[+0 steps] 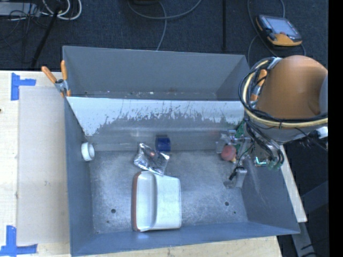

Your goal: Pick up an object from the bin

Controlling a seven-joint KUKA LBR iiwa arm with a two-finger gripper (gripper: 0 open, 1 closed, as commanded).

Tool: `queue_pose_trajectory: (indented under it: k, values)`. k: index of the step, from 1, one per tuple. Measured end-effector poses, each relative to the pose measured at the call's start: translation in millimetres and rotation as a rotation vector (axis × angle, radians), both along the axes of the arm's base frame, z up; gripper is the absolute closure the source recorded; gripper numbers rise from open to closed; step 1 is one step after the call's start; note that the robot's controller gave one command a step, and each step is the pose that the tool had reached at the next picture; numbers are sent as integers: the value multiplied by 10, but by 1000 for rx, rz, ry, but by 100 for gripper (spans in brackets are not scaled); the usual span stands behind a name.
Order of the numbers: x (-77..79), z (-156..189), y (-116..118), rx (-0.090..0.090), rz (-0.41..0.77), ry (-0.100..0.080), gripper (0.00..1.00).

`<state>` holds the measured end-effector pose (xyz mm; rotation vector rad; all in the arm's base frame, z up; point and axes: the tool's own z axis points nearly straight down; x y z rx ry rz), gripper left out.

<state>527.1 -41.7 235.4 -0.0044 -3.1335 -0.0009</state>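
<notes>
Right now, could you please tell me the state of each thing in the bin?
gripper: low, at far right.
white tray: lying flat, centre front.
silver wrapper: crumpled, against the white tray's far edge.
blue block: resting beside the silver wrapper.
white roll: lying loose, far left.
pink lump: loose, beside the gripper.

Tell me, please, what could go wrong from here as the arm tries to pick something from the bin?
The gripper sits close to the bin's sloping right wall, so it might scrape it on its next move. The small reddish lump beside it lies near the back-right corner, where it could be pushed against the wall rather than gripped.
</notes>
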Motion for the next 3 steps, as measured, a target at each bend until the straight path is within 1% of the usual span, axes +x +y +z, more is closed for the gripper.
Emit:
queue_pose_trajectory:
  k: [1, 2, 3]
  values:
    - [779, -1272, -325, 0, 26, -5, 0]
    - [936, -1625, -1190, -1, 7, -11, 0]
    - [941, -1611, -1157, -1, 13, -10, 100]
